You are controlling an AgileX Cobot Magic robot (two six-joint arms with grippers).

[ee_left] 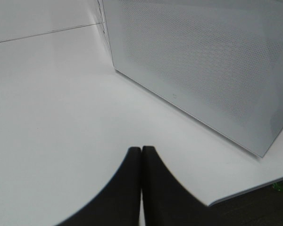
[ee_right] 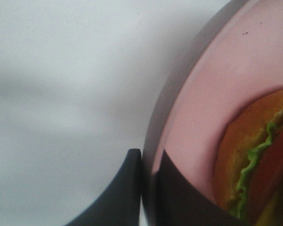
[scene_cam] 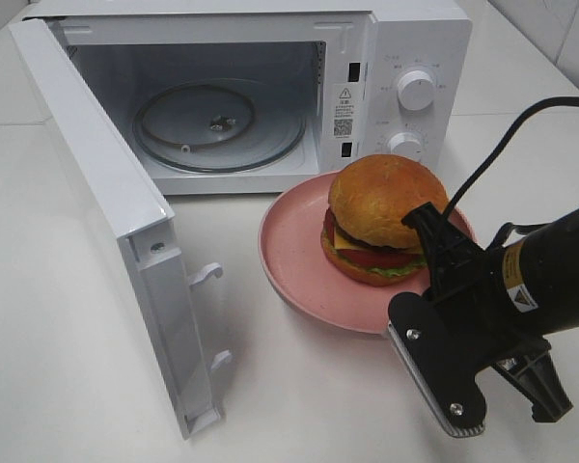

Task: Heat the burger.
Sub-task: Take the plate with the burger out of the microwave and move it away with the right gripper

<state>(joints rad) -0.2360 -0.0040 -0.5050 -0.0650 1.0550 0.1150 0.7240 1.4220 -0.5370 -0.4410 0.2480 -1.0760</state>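
The burger [scene_cam: 381,217] [ee_right: 254,160], with a golden bun, lettuce, tomato and cheese, sits on a pink round plate [scene_cam: 299,260] [ee_right: 198,103] just in front of the open microwave [scene_cam: 386,58]. My right gripper [ee_right: 148,157] is shut on the plate's near right rim, one finger above it and one below. In the high view its fingertips are hidden under the black wrist [scene_cam: 444,328]. My left gripper [ee_left: 141,149] is shut with nothing in it, over bare table beside the outer face of the microwave door [ee_left: 203,61]. It is outside the high view.
The microwave door [scene_cam: 125,212] swings far out to the left and reaches toward the table's front. A glass turntable [scene_cam: 217,125] lies inside the cavity. Two knobs [scene_cam: 415,89] are on the right panel. A black cable [scene_cam: 502,145] runs behind my right arm.
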